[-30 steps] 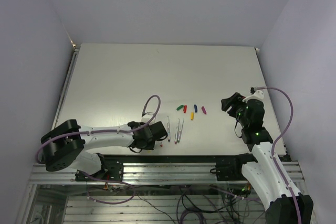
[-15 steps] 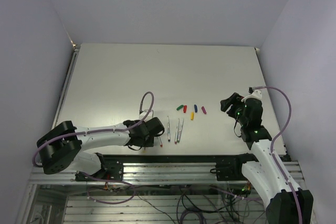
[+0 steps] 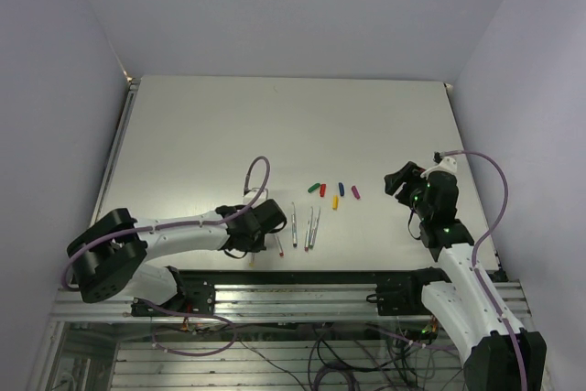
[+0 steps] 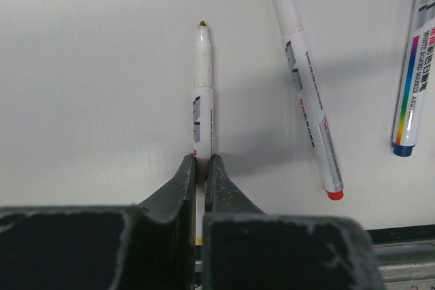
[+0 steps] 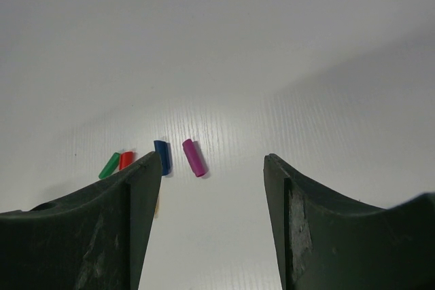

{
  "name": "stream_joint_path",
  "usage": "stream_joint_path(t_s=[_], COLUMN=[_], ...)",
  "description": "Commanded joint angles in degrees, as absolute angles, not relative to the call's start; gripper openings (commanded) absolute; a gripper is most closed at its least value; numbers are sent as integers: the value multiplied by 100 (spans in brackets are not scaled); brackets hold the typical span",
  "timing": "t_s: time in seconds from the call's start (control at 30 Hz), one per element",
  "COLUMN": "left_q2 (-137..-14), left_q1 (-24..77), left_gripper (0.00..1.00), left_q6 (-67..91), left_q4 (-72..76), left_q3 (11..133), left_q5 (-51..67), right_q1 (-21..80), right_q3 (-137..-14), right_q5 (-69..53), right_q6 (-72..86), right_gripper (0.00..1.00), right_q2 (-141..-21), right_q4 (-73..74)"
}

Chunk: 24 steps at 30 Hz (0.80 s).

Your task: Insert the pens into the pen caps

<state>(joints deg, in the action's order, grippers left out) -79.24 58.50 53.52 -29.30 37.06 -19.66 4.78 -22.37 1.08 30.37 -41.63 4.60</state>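
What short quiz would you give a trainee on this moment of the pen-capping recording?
1. True or false: the left gripper is shut on a pen.
2. How many pen caps lie loose in the top view?
3. The right gripper is: A open and holding nothing, B shut on a cap, C shut on a pen.
Key: 1 true; 2 five; 3 A.

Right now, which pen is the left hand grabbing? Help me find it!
Look at the near edge of the white table, where the left hand sits by the row of pens. It is the pen at the left end of the row, nearest that arm. Unlike its neighbours lying free, it is pinched between the hand's dark fingers.
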Motion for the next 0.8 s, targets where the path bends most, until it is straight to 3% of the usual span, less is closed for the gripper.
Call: stream_joint_path(t_s=[0.0,0.13,0.43,0.77], left_q2=[-8422,-8270,-7161,-6864], left_q1=[5794,5792,5786,5650], left_gripper=[7,7,7,7], left_q6=[5363,5379,5100,4756], left_q4=[-2754,-2893,-3319,-2674], left_q3=[3295,3386,3944,4114], left_q5=[-1684,-1969,-3140,-3457], right_q1=[451,454,777,2484], right_q3=[-2338,-2388,-2445,-2987], right_q5=[136,109,-51,833], right_q6=[2963,2803,2492,2383], right_gripper=[62,59,38,39], right_q2=[-4189,-4376,-4957,-6060], right_q4=[414,466,420,249])
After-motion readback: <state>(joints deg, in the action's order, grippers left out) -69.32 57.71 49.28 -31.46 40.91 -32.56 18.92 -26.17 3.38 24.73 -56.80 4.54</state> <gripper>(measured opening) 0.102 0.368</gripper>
